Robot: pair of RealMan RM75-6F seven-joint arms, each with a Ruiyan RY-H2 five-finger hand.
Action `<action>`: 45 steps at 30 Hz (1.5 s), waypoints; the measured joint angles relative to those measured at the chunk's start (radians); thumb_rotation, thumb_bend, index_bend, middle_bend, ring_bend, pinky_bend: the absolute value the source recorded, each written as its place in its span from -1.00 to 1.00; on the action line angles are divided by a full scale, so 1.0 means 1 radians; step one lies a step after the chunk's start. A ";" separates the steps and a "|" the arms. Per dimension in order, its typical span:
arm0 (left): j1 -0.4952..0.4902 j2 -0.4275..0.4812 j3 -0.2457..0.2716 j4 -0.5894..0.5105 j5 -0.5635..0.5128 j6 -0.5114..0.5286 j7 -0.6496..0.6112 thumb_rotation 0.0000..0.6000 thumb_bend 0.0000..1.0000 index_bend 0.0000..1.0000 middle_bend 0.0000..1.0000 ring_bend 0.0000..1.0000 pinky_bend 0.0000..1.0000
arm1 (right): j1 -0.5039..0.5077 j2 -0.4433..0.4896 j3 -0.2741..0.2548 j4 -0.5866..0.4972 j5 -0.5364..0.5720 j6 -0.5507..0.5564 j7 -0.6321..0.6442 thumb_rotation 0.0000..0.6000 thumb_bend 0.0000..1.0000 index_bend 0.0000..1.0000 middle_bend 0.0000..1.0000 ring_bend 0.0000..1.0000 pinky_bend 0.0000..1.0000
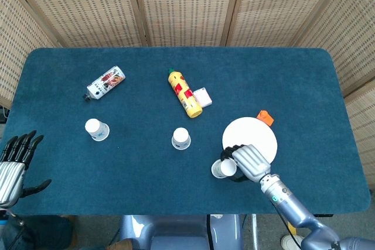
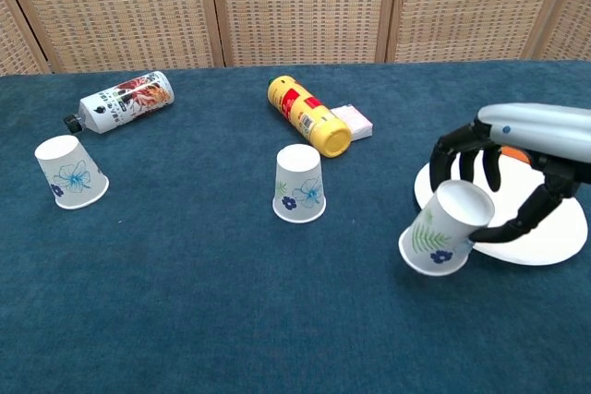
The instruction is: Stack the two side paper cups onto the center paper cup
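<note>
Paper, fern-printed, the right-side cup [image 2: 441,231] is tilting in the right hand [image 2: 517,156], fingers [image 2: 459,149] wrapping its base, open mouth leaning left, toward the centre cup, just beside the white plate [image 2: 554,232]. Centre cup [image 2: 299,184] is sitting upside down mid-tabletop, well apart; left cup [image 2: 67,172] is standing inverted toward the left edge. Behind them a yellow bottle [image 2: 308,116] is lying beside a pink box [image 2: 353,121], a labelled bottle [image 2: 120,101] further left. Left hand [image 1: 14,162] is hanging off the near-left corner, fingers spread, holding nothing.
</note>
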 measured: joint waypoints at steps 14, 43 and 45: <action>-0.017 0.014 -0.015 -0.011 -0.052 -0.034 -0.022 1.00 -1.00 -1.00 -1.00 -1.00 -1.00 | 0.225 0.010 0.202 -0.098 0.518 -0.083 -0.146 1.00 -0.09 0.01 0.00 -0.09 0.07; -0.039 0.027 -0.024 -0.010 -0.088 -0.072 -0.052 1.00 -1.00 -1.00 -1.00 -1.00 -1.00 | 0.625 -0.147 0.224 -0.028 1.075 0.048 -0.432 1.00 -0.07 0.01 0.00 -0.09 0.07; -0.039 0.029 -0.025 -0.010 -0.089 -0.068 -0.058 1.00 -1.00 -1.00 -1.00 -1.00 -1.00 | 0.630 -0.150 0.219 -0.023 1.075 0.053 -0.434 1.00 -0.28 -0.14 -0.10 -0.17 0.02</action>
